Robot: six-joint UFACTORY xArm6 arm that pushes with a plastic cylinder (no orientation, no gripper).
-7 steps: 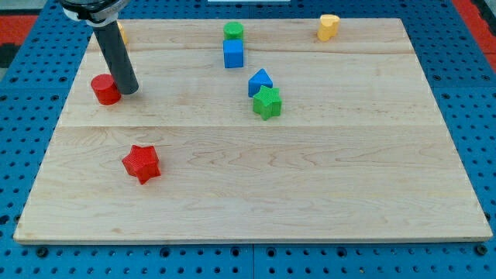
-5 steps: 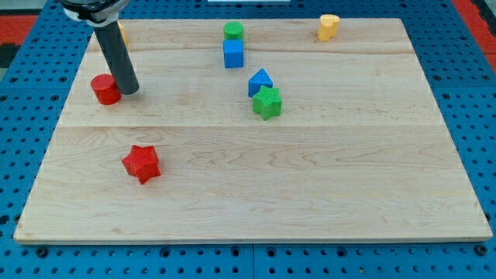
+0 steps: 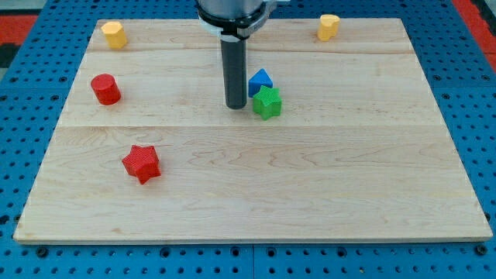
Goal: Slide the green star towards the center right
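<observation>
My tip (image 3: pixel 235 105) is sitting just beside the green star (image 3: pixel 266 102) on its view-left side, no grip, holding nothing, w/ star lying mid-board touching a blue triangle block (image 3: pixel 260 80) above, so a push toward view's right is lining up.

The bench (image 3: pixel 325 194) is a pale wooden board of lengthwise planks, resting on a blue perforated base (image 3: pixel 15 139). Taking the board's centre as the dial: a green star (image 3: pixel 266 102) lies at 12 o'clock, close in, with a blue triangular block (image 3: pixel 260 80) touching its upper edge. A yellow block (image 3: pixel 328 26) sits at 1 o'clock, a second yellow block (image 3: pixel 114 34) at 10 o'clock, a red cylinder (image 3: pixel 105 89) at 9 to 10 o'clock, and a red star (image 3: pixel 141 163) at 8 o'clock.
</observation>
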